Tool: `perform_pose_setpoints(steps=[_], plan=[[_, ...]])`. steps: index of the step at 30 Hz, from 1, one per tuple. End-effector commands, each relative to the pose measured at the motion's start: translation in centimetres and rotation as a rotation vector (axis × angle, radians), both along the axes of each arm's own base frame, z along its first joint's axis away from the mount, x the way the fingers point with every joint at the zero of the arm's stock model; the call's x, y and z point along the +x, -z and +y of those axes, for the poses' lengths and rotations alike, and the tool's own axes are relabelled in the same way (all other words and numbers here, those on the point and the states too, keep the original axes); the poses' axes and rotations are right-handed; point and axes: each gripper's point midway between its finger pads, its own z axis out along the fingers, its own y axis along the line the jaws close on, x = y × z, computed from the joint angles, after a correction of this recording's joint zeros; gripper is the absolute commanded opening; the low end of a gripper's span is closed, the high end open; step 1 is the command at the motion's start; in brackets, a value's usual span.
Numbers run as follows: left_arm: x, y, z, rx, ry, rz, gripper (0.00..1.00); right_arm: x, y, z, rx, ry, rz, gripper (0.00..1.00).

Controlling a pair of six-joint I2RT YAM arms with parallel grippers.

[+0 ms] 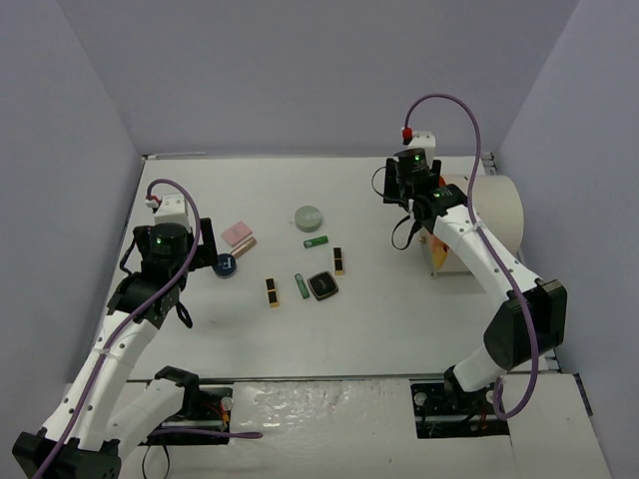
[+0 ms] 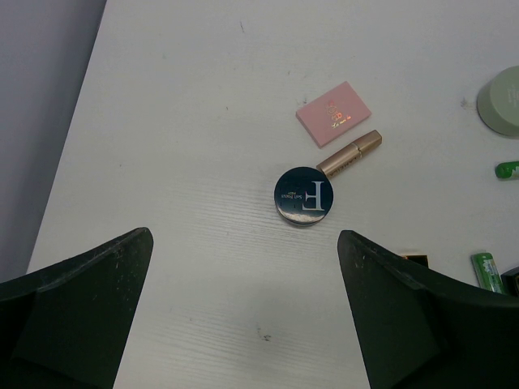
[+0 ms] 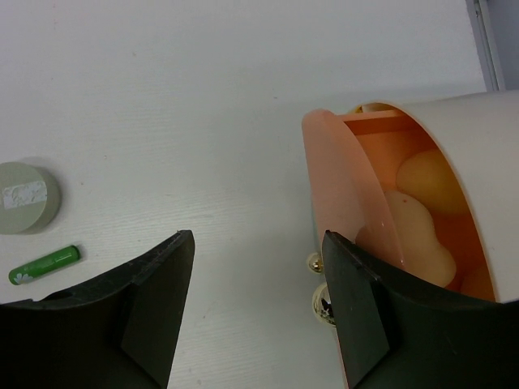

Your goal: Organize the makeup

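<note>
1. Nearest row: lipstick, green tube and black compact, lying close together on the table. Likely to scatter or roll if a finger comes down among them.
2. Left gripper: spread fully, empty, hanging over the blue compact. Low round lid; could skid out sideways if pinched off-centre.
3. Just beyond: rose tube touching or nearly touching that compact, pink palette just beside the tube. Easy to knock both with a descending finger.
4. Further out: green compact and second green tube, near each other, loose. Tube free to roll if brushed.
5. Farthest: right gripper, half parted, holding nothing, at the open orange drawer of the cream drum; peach sponges inside. Could clip the drawer front and shove the drum, or tip the sponges out.
</note>
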Motion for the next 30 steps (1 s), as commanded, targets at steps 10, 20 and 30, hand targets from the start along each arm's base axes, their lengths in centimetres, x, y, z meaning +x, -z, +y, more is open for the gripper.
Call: perform_pose_setpoints(steps=[10, 20, 30], plan=[[0.9, -2.2, 0.1, -0.024, -0.020, -0.069, 0.97, -0.7, -2.2, -4.6, -0.037, 0.109, -0.059, 0.62], [0.9, -2.1, 0.1, -0.022, -0.021, -0.065, 0.97, -1.1, -2.2, -5.8, -0.058, 0.139, -0.056, 0.63], [0.9, -2.2, 0.1, -0.023, -0.022, -0.067, 0.97, -1.6, -5.5, -0.1, -0.118, -0.061, -0.118, 0.63]])
